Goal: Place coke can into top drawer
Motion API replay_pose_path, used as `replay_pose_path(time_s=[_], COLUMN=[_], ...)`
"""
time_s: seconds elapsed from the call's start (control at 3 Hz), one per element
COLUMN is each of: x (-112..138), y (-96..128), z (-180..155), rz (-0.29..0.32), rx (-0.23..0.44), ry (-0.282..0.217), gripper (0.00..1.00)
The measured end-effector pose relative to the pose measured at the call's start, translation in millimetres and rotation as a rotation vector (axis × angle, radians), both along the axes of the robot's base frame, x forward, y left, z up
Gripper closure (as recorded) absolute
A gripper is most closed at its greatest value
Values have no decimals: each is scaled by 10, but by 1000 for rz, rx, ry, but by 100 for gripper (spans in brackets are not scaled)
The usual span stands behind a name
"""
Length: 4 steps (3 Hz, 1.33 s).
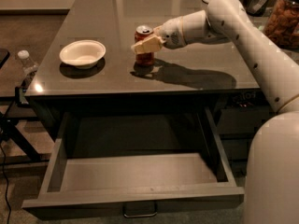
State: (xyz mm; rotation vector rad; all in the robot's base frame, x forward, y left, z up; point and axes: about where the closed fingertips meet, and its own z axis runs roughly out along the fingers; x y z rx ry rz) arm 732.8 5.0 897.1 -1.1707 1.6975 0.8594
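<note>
At table ctr (117, 13), coke can (144, 33) upright; gripper (142, 46) across its front

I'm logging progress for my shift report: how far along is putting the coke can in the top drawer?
Done: the top drawer is pulled wide open below the table.
In hand: the gripper is at the coke can, which stands upright on the tabletop, not lifted.
Left: raise the can, carry it forward and down, and set it in the drawer.
</note>
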Motion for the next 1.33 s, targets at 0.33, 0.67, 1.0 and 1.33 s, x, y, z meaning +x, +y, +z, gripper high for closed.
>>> replay_pose_path(time_s=[0.33,0.67,1.0,1.33], x=[0,0,-84,-603], y=[1,1,6,-31], z=[0,0,55,234], rz=[0,0,-4,-28], rx=[0,0,10,12], ry=[0,0,-5,-14], gripper=[84,100,100,100])
